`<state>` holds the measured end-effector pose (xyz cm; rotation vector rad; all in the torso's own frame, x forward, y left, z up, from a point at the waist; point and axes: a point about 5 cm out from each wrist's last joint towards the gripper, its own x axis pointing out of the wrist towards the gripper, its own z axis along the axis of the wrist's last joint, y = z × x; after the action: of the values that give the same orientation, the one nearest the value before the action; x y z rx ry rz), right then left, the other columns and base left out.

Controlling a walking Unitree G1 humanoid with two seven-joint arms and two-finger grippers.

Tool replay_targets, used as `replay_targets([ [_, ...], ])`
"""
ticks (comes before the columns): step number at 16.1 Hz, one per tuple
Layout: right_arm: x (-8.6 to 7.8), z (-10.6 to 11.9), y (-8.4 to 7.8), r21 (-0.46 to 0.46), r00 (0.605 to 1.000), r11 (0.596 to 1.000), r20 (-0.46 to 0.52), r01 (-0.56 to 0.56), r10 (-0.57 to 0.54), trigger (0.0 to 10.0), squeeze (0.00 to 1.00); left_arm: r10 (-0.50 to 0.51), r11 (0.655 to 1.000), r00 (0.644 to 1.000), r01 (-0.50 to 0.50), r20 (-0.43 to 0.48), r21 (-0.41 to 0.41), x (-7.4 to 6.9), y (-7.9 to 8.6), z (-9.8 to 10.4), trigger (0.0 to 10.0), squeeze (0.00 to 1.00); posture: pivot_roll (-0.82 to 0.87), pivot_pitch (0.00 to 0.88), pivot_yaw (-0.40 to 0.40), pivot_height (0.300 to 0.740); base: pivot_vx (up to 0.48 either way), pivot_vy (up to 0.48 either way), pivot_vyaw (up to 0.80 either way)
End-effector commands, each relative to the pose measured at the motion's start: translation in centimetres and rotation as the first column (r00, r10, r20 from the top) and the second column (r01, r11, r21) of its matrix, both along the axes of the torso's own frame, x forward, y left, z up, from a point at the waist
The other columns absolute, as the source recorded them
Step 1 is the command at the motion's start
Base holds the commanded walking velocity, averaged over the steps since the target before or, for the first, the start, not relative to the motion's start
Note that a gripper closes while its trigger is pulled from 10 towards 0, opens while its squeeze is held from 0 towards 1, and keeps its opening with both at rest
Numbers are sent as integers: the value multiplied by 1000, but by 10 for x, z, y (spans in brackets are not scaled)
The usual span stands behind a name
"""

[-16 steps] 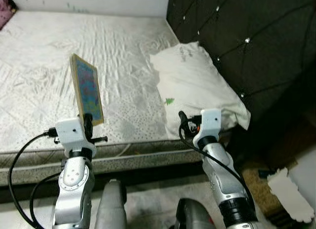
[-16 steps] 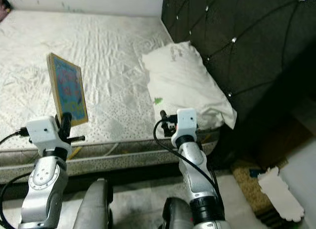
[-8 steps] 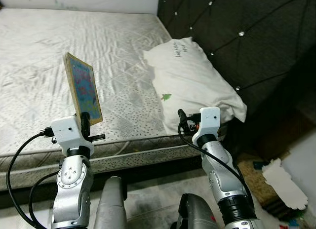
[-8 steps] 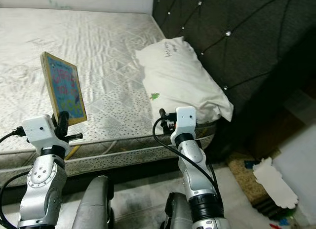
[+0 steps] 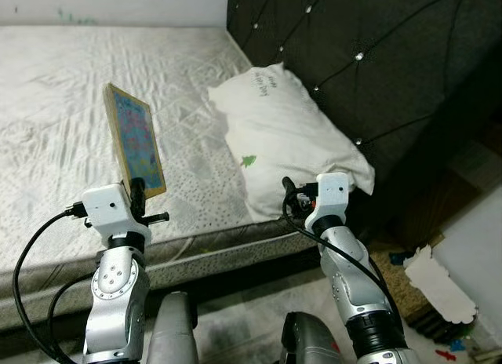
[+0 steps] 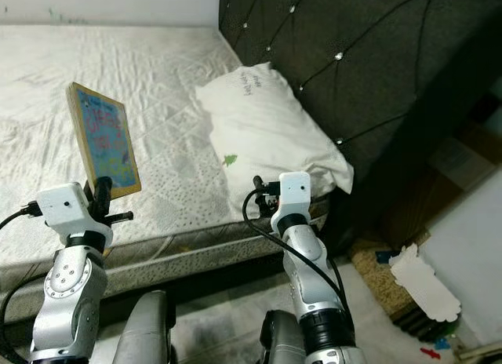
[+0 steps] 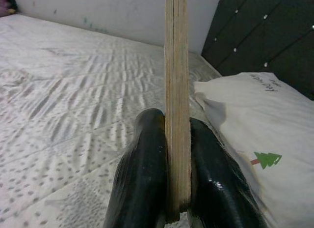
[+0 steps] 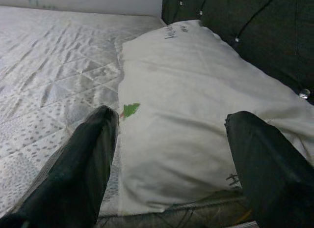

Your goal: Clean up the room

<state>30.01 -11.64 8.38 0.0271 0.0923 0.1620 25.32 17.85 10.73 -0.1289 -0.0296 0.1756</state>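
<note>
Room with a bare grey mattress [image 5: 70, 105] filling the left and far side, a dark tufted headboard [image 5: 361, 42] at right, a white pillow [image 5: 282, 136] against it. Since a second ago the camera has swung right, bringing floor clutter [image 5: 439, 289] into sight, perhaps next to tidy. The left gripper [image 7: 169, 174] holds thin wooden picture boards clamped upright over the mattress's near edge; the right gripper [image 8: 171, 164], fingers apart, faces the pillow.

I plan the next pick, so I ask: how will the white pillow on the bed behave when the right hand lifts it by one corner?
The pillow looks soft and creased, so it would probably sag and fold. It seems light for its bulk. The open right hand faces it.
</note>
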Motion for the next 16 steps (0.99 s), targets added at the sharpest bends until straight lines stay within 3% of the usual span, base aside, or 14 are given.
replay_targets([
  [1,2,1,-7,-6,1000,1000,5,14,-14,10000,0,-31,1000,998,31,51,-3,5,-9,9,10000,0,113,0,-82,616,465,0,0],
  [8,2,4,-6,1,1000,1000,22,-3,3,10000,0,-10,1000,999,11,34,-21,4,-8,6,10000,0,112,0,-91,616,366,0,0],
  [10,2,5,-5,-8,1000,1000,19,-14,14,10000,0,-14,999,1000,14,22,-33,5,-11,5,10000,0,113,0,-93,616,0,0,737],
  [14,2,4,-7,0,1000,1000,8,-8,8,10000,0,-13,998,1000,13,-9,-55,11,-14,1,10000,0,105,0,-94,616,0,0,0],
  [16,0,3,-7,12,1000,1000,-2,-13,13,10000,0,-28,994,998,21,-59,-109,18,-21,-6,10000,0,93,9,-93,611,0,0,0],
])
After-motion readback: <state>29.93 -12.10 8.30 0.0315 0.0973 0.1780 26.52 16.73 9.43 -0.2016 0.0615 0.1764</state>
